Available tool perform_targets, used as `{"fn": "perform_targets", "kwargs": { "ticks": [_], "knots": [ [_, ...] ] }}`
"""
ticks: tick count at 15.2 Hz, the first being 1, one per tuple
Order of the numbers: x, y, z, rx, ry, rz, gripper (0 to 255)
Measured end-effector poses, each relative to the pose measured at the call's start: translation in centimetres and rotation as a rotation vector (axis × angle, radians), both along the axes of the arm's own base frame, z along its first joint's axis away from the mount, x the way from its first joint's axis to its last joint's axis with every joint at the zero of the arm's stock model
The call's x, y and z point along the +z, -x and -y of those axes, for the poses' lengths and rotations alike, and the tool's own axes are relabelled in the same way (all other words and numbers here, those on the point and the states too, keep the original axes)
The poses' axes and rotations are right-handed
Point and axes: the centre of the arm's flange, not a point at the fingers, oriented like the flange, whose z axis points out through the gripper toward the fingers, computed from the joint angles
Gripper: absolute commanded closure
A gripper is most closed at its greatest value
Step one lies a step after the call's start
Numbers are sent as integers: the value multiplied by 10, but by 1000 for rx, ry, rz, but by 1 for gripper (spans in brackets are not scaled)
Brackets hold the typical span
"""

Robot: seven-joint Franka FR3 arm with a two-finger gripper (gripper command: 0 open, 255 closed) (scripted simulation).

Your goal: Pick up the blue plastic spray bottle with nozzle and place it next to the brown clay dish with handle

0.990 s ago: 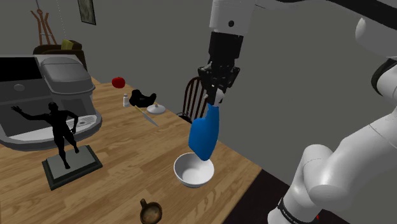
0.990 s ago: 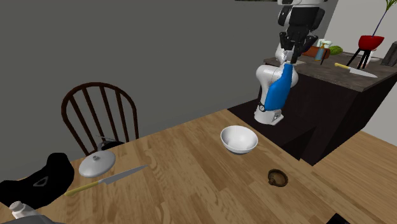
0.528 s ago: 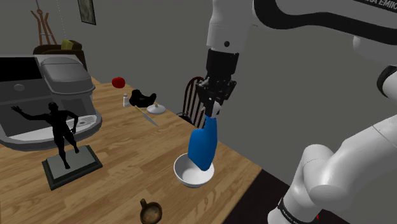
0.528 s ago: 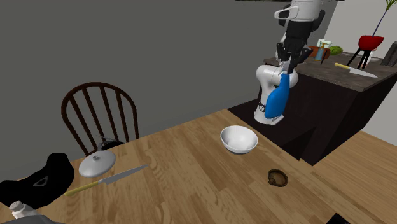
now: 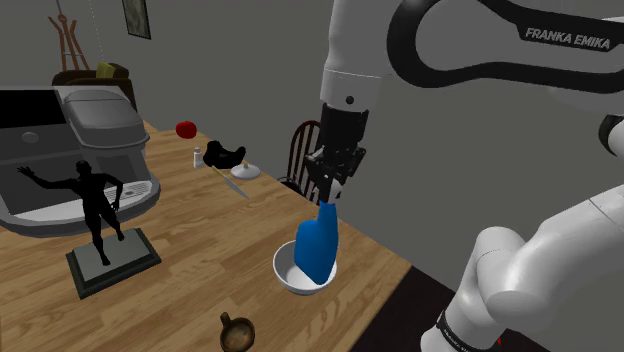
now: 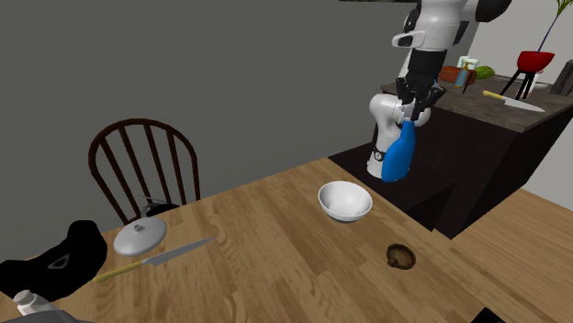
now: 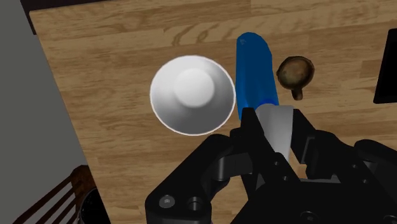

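The pickup is done: the jaws pinch the white nozzle end of the blue spray bottle (image 5: pixel 318 250), which hangs straight below them, clear of the desk (image 5: pixel 200 262) and beside the white bowl (image 5: pixel 284 272). Left to do: carry it to the brown handled dish (image 7: pixel 294 73), which lies just to the side of the bottle away from the bowl, and set it down alongside. Since a second ago the jaws have dropped lower and the bottle has come down with them, its tilt about the same.
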Motion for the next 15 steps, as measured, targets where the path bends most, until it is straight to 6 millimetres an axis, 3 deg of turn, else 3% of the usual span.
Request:
{"fn": "perform_targets", "kwargs": {
  "ticks": [15],
  "knots": [
    [-81, 1, 1, 0, 0, 0, 255]
  ]
}}
